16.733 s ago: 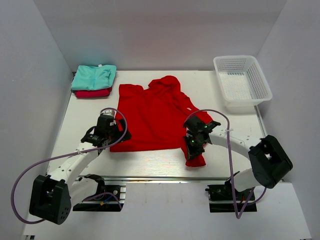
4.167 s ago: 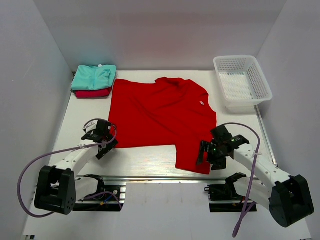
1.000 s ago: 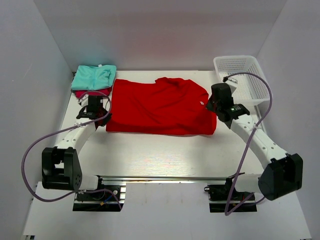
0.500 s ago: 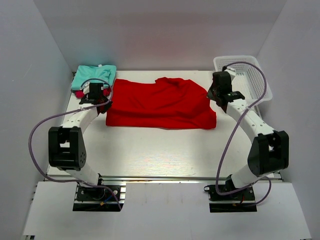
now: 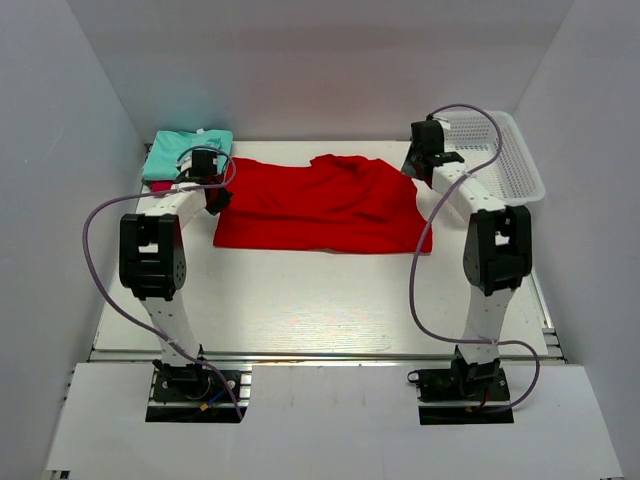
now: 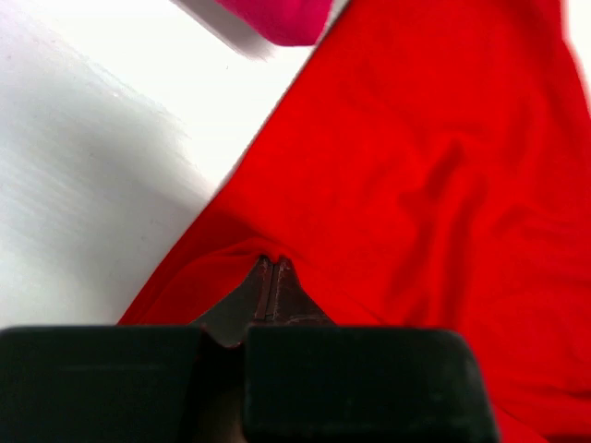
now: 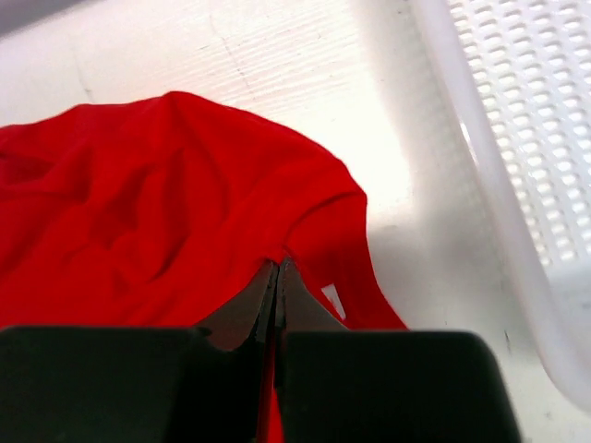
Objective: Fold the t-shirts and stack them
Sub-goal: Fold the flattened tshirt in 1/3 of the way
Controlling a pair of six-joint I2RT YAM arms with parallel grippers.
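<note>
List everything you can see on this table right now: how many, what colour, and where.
red t-shirt: one, bright red, spread across the table's far half
mint t-shirt: one, turquoise, folded, far left corner
pink t-shirt: one, crimson-pink, far left corner, mostly hidden
basket: one, white mesh, far right corner
table: one, white
left claw: one, black, shut on the red t-shirt's left edge
right claw: one, black, shut on its right edge
</note>
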